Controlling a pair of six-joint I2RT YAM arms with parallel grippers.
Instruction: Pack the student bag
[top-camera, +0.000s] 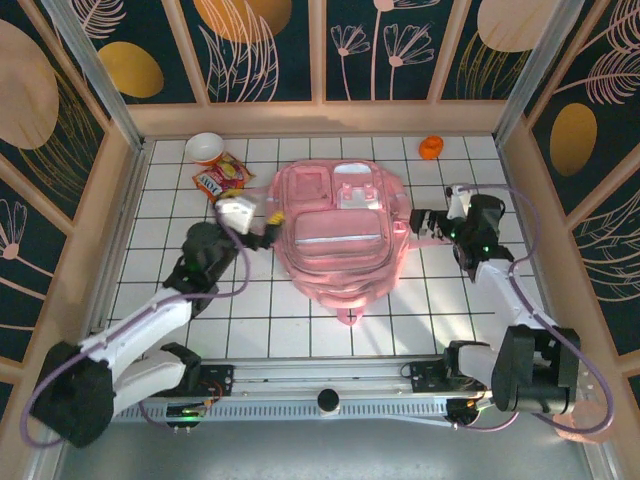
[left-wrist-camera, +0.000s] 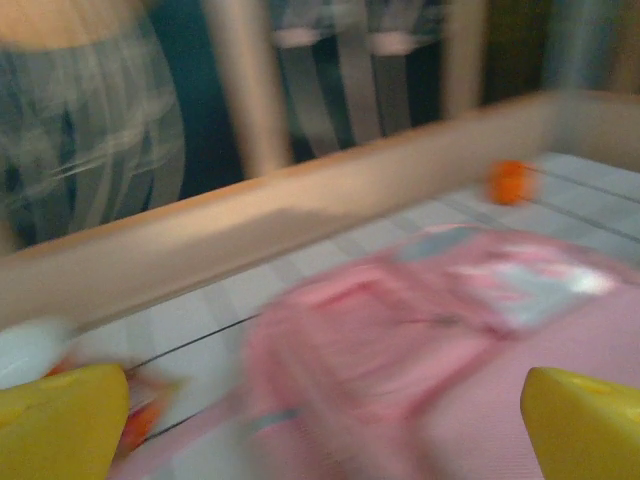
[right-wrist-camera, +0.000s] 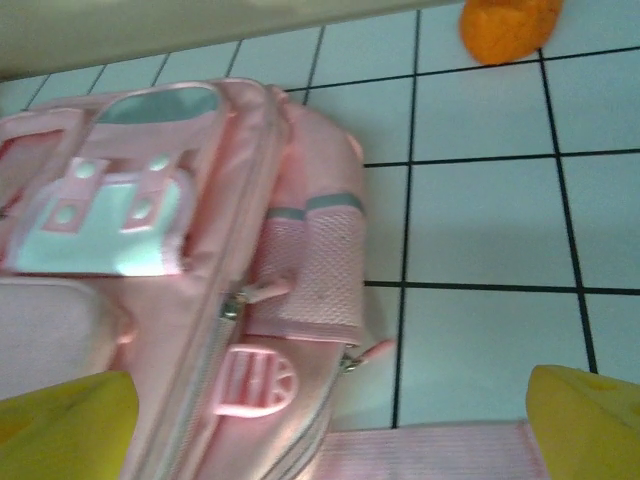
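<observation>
Bag (top-camera: 335, 235): lies flat at the middle of the gridded surface (top-camera: 440, 310), front pockets up, a small loop (top-camera: 348, 318) at its near end.

Left arm (top-camera: 140, 330): jaws at the bag's left edge, released. In the left wrist view the yellow fingertips (left-wrist-camera: 60, 425) sit at opposite lower corners with nothing gripped between them. That view is motion-blurred, with the bag (left-wrist-camera: 420, 350) below.

Right arm (top-camera: 500, 290): jaws just beside the bag's right edge, also released. Its yellow fingertips (right-wrist-camera: 590, 420) are spread wide over the bag's side. The mesh side pocket (right-wrist-camera: 315, 270) and a strap (right-wrist-camera: 430, 450) are in view.

Other items: white bowl (top-camera: 204, 148) and snack packet (top-camera: 222, 178) at far left, the packet near the bag's corner. A small orange object (top-camera: 431, 148) lies at far right, apart from the bag.
</observation>
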